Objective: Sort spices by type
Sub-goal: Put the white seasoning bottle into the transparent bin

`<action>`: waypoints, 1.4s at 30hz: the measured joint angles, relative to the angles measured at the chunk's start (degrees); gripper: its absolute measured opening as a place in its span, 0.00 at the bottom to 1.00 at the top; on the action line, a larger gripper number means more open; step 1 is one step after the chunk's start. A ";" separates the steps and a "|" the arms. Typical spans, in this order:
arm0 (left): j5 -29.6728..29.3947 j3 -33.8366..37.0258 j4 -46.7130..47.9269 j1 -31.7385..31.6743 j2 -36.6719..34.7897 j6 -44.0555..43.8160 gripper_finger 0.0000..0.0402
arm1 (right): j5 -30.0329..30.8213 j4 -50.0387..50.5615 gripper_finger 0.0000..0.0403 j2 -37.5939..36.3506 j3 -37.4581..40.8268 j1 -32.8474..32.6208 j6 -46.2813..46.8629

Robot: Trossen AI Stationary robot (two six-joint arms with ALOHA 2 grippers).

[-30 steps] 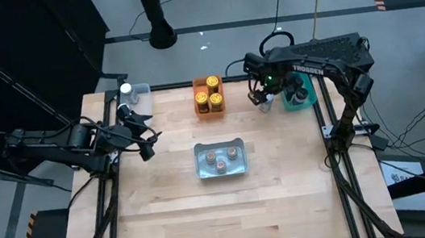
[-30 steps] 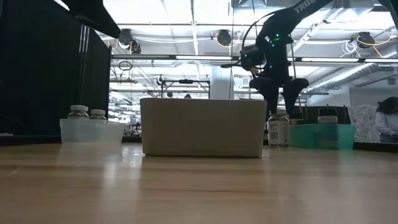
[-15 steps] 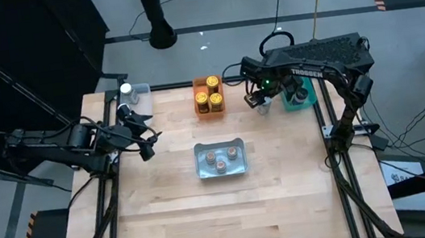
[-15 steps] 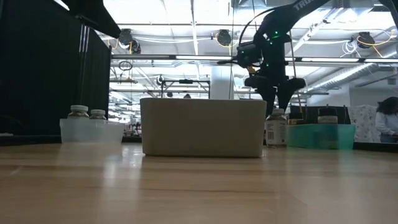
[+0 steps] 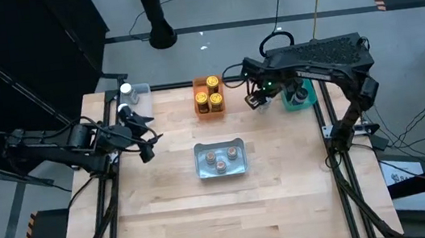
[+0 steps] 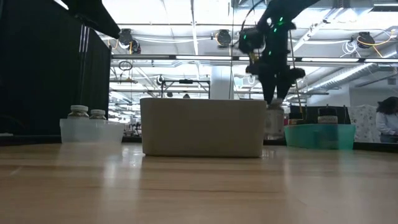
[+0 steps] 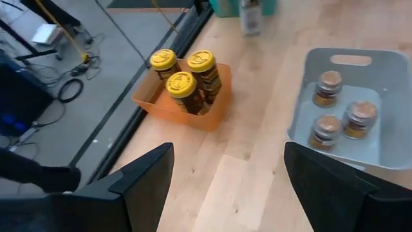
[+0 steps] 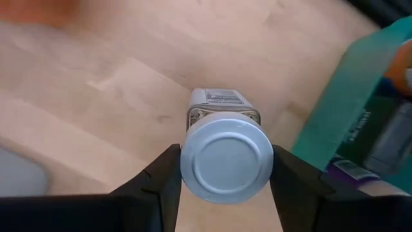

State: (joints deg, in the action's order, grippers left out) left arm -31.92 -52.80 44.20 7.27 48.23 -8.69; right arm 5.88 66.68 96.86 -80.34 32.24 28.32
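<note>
My right gripper (image 8: 225, 177) clamped on white-lidded spice jar (image 8: 225, 159); jar upright, long axis vertical, lid up, above counter (image 8: 116, 96).

Right gripper (image 5: 257, 100) in high view: the held jar is too small to make out under the fingers. Low view: the jar (image 6: 274, 120) is blurred, label unreadable, its lower left part hidden behind the white bin (image 6: 202, 127). Left wrist view: same jar blurred and cut by the edge; teal bin (image 7: 233, 6) cut off. Right wrist view: teal bin's contents blurred, unidentifiable. Person (image 6: 388, 124) cut by the low view's edge.
</note>
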 joint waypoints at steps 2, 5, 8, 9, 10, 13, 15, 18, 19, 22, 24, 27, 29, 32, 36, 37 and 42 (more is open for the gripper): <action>1.58 0.00 -0.04 0.00 0.00 0.00 0.75 | 0.10 0.65 0.42 -2.23 -0.57 -0.72 0.33; 4.36 0.01 -0.63 0.00 0.19 -0.01 0.75 | 0.03 1.01 0.42 -6.19 -1.45 -3.08 1.35; 5.79 1.89 -5.67 0.00 0.34 0.15 0.75 | 0.03 -1.52 0.42 -10.73 -2.33 -7.15 3.05; 6.64 3.01 -7.85 0.00 0.40 0.53 0.75 | 0.09 -3.81 0.42 -12.10 -2.34 -8.82 3.57; 7.53 4.21 -9.88 0.00 0.44 1.33 0.75 | 0.23 -6.73 0.42 -13.15 -2.38 -10.80 4.14; 9.50 7.07 -16.78 0.00 0.97 3.39 0.75 | 0.04 -16.20 0.42 -14.78 -2.42 -16.99 5.40; 9.72 8.79 -20.44 0.12 1.39 5.09 0.75 | -0.14 -22.81 0.42 -14.46 -2.42 -20.90 5.41; 9.83 10.74 -28.46 1.02 2.80 8.68 0.75 | -0.29 -32.48 0.42 -12.21 -2.44 -25.43 4.46; 9.84 11.25 -30.59 1.54 3.22 10.14 0.75 | -0.28 -34.85 0.42 -11.12 -2.44 -26.55 4.08; 9.83 11.67 -36.03 3.24 4.99 14.04 0.75 | -0.23 -40.34 0.42 -8.15 -2.42 -28.50 3.82; 9.57 11.67 -38.32 4.32 5.86 16.42 0.75 | -0.09 -43.06 0.42 -6.27 -2.42 -29.11 3.36; 7.29 11.67 -40.87 5.18 7.31 18.61 0.75 | 0.70 -46.90 0.42 -4.16 -2.42 -29.53 2.72; 5.05 11.67 -40.90 5.22 8.15 18.65 0.75 | 0.68 -49.74 0.42 -3.09 -2.42 -29.68 2.54; 0.88 11.65 -41.35 5.08 9.48 18.67 0.75 | 0.35 -52.94 0.42 -1.81 -2.42 -29.74 2.30; -6.41 11.66 -41.67 4.43 11.29 18.61 0.75 | 0.23 -54.63 0.42 -0.76 -2.42 -29.78 2.33; -7.22 11.65 -41.91 4.28 11.65 18.69 0.75 | 0.41 -55.04 0.42 -0.53 -2.42 -29.78 2.33; -7.50 11.65 -42.11 3.47 13.86 19.80 0.75 | -0.25 -56.56 0.42 -0.40 -2.42 -29.91 2.51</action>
State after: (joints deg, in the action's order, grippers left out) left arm -39.42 -41.15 2.09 10.74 62.08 11.11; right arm 5.63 10.12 96.47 -82.76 2.33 30.83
